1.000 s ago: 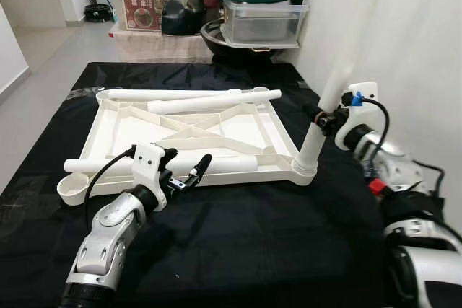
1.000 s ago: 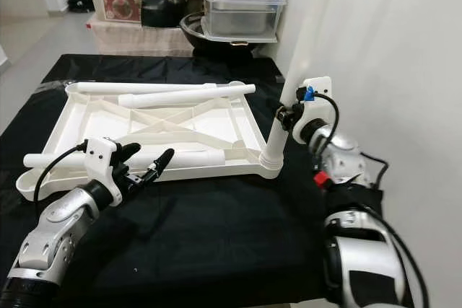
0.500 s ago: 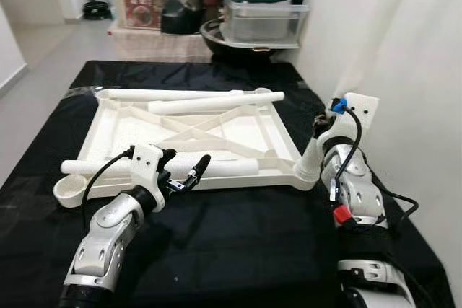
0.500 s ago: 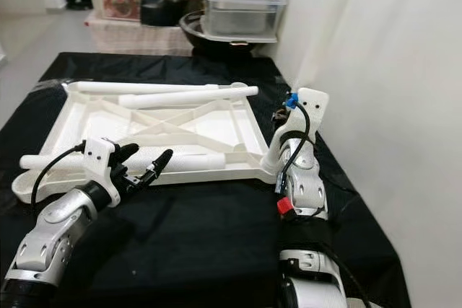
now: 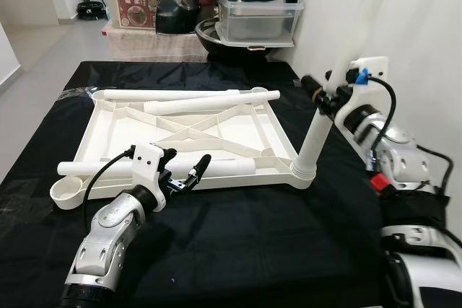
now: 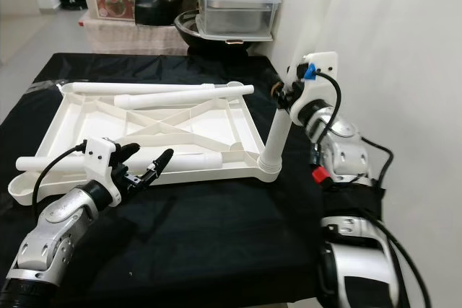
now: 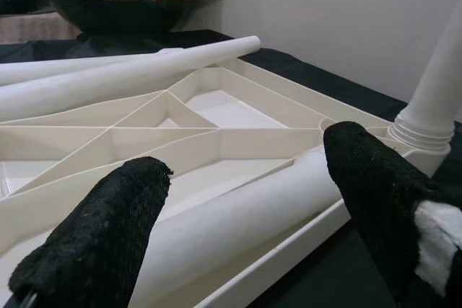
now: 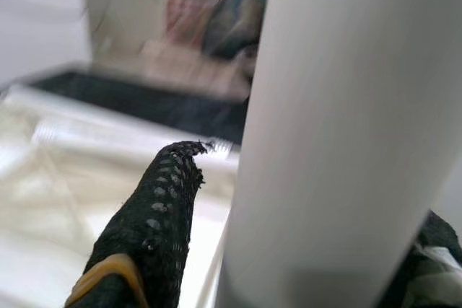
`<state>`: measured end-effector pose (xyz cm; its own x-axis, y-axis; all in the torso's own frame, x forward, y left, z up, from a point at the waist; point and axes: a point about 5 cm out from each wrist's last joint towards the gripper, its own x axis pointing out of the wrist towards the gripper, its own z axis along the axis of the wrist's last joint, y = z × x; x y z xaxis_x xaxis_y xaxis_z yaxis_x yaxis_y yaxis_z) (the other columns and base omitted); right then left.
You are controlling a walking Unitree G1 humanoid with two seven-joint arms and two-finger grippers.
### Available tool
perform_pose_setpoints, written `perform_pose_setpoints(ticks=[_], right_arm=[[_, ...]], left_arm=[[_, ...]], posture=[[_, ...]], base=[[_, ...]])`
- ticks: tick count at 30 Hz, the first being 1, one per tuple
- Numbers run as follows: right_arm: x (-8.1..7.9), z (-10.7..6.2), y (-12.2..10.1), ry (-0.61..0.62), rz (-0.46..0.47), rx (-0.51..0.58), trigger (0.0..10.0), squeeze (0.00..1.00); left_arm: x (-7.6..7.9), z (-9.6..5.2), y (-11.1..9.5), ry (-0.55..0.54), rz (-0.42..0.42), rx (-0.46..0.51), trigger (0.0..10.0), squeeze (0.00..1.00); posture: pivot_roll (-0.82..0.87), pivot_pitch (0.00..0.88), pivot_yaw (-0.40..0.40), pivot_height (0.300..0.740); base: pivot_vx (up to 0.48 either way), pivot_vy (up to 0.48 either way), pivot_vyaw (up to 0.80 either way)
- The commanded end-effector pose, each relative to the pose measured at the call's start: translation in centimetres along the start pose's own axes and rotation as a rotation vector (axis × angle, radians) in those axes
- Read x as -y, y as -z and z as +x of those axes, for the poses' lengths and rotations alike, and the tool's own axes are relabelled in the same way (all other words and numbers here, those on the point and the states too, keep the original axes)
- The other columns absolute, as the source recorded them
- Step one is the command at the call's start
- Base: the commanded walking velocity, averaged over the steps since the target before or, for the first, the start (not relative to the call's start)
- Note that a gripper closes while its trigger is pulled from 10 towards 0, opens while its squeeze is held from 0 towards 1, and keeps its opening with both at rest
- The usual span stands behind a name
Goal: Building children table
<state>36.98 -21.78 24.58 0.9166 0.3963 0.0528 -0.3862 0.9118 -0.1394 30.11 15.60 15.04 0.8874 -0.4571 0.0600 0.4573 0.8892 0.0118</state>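
Right gripper [image 5: 326, 95], now higher up, is open around the one upright white plastic leg tube [image 5: 339, 77], while open left gripper [image 5: 189, 172] hovers before three loose tubes [image 5: 189, 99] on the white ribbed tabletop panel [image 5: 238, 124].

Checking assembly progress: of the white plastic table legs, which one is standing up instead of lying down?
The white plastic leg in the tabletop's near right corner socket, between the open fingers of the right end effector. The other three legs lie flat across the upturned white tabletop.
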Motion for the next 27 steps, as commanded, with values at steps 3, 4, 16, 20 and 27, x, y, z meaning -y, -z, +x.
perform_pose_setpoints(ticks=[3,4,16,20,27], right_arm=[[-1.5,0.2,2.1,-0.149,0.021,-0.073,0.0,0.0],[-1.3,0.3,2.3,-0.13,0.031,-0.085,0.0,0.0],[-2.3,0.2,5.3,0.514,0.252,-0.106,0.0,0.0],[-5.2,-0.5,6.1,0.543,0.271,-0.12,0.0,0.0],[-6.1,-0.6,5.6,0.551,0.26,-0.118,0.0,0.0]], left_arm=[[0.1,0.0,0.1,0.001,0.004,-0.007,10.0,0.0],[0.0,-0.1,0.2,0.001,0.005,-0.009,10.0,0.0],[0.0,0.1,0.1,0.01,0.011,-0.011,10.0,0.0],[0.2,0.2,0.1,0.015,0.011,-0.011,10.0,0.0],[0.0,0.1,0.1,0.014,0.015,-0.013,10.0,0.0]], posture=[[0.02,0.0,-0.108,0.74],[0.02,0.0,-0.107,0.74],[0.02,0.0,-0.097,0.74],[0.02,0.0,-0.097,0.74],[0.02,0.0,-0.103,0.74]], base=[[0.0,0.0,0.0],[0.0,0.0,0.0],[0.0,0.0,0.0],[0.0,0.0,0.0],[0.0,0.0,0.0]])
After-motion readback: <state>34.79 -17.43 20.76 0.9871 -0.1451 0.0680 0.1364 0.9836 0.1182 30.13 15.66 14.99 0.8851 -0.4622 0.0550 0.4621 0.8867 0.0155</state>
